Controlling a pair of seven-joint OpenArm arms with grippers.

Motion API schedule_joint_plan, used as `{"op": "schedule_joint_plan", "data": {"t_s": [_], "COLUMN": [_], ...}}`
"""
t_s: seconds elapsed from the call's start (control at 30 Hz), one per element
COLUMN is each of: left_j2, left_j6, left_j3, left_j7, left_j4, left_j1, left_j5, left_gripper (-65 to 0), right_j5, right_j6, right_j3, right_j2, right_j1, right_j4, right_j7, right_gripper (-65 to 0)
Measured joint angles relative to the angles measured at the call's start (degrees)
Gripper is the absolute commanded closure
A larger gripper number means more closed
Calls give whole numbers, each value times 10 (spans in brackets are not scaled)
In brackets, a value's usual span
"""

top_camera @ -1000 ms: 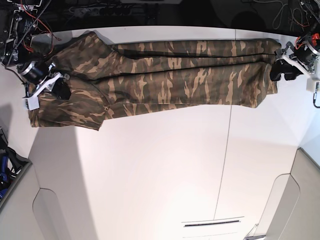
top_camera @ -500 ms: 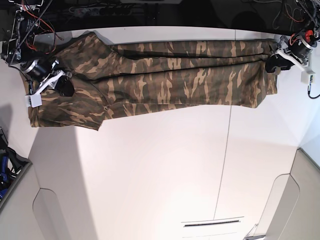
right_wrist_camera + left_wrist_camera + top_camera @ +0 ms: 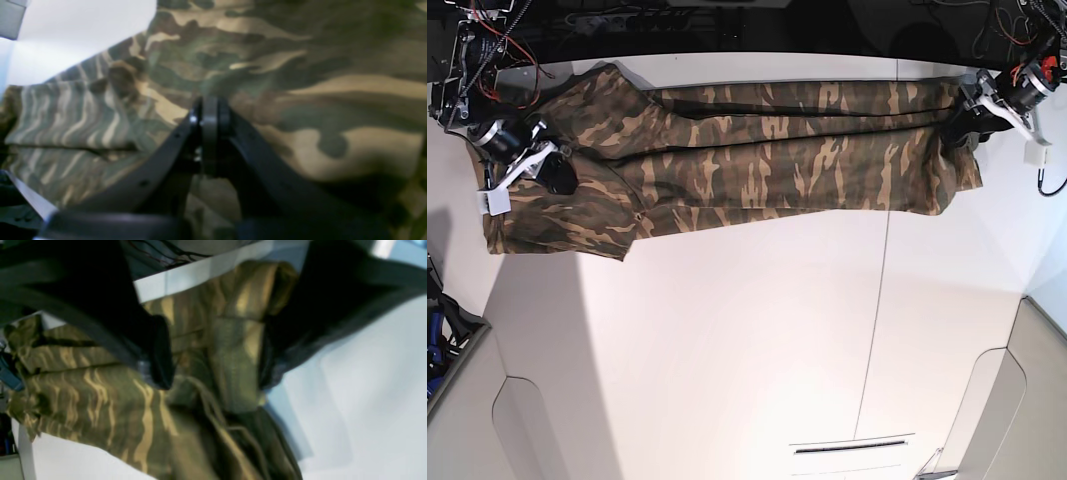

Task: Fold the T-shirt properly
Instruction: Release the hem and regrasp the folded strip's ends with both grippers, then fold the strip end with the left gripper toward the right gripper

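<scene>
The camouflage T-shirt lies stretched lengthwise along the far side of the white table, folded into a long band. My right gripper is at the sleeve end on the view's left. In the right wrist view its fingers are pressed together on the T-shirt. My left gripper is at the hem end on the view's right. In the left wrist view its two dark fingers stand wide apart, and a raised fold of the T-shirt lies in the left gripper, between the fingertips.
The table's far edge runs just behind the shirt, with dark space and cables beyond it. A thin seam crosses the table. A slot lies near the front. Grey panels flank the lower corners.
My left gripper has moved slightly inward at the shirt's far corner. The right gripper has barely moved. The shirt lies as before.
</scene>
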Motion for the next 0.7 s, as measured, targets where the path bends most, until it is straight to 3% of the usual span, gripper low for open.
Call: {"op": "schedule_joint_plan", "data": {"t_s": [0.13,0.27,0.4,0.7], "left_j2": [0,0,0,-56], "left_j6": [0,-2,-28,-30], "left_j3": [0,2,3,4], "left_j7": [0,0,-1,-1], "left_j4": [0,0,0,63], "left_j1": [-6,-6,-6,-6], "left_j5": [-2,-5,-25,-29], "left_gripper": [-1,0,0,0], "right_j5": [0,0,13,80], "right_j6": [0,0,0,0], "right_j3": [0,0,1,84], "right_j2": [0,0,0,0], "right_j1": [0,0,0,0], "right_j4": [0,0,0,40], "right_j7": [0,0,0,-33], "right_gripper": [0,0,0,0]}}
